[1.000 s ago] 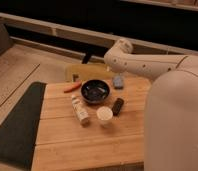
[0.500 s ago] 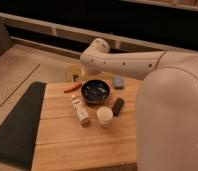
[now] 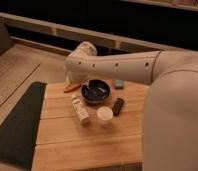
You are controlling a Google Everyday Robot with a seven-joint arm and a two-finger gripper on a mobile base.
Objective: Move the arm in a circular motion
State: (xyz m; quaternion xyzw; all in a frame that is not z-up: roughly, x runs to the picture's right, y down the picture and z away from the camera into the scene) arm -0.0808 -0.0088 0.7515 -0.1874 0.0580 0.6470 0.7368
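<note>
I can't pick out the gripper from here. It lies somewhere past the rounded joint at the far end of the arm, hidden from my camera, so I cannot tell whether it is open or closed.

The arm (image 3: 119,67) is a thick, glossy cream tube dotted with small dark spots. It reaches from the right side of the view across to the left, above the far edge of the table (image 3: 87,147). Its rounded joint sits over the table's far left corner, and a short cream stub rises just behind it.

Directly below the arm, a dark bowl (image 3: 95,91) stands on the wooden planks. Just to the bowl's left lies an orange thing (image 3: 72,88), partly under the joint. A small blue-grey block (image 3: 119,83) rests beside the bowl's right rim.

Nearer to me there are a little bottle (image 3: 81,110) lying on its side, a white cup (image 3: 105,114) standing upright, and a dark oblong piece (image 3: 118,106) just beside the cup — all three close together but apart from the bowl.

A dark mat (image 3: 17,125) lies along the table's left side. The robot's cream body (image 3: 177,125) fills the right of the view.
</note>
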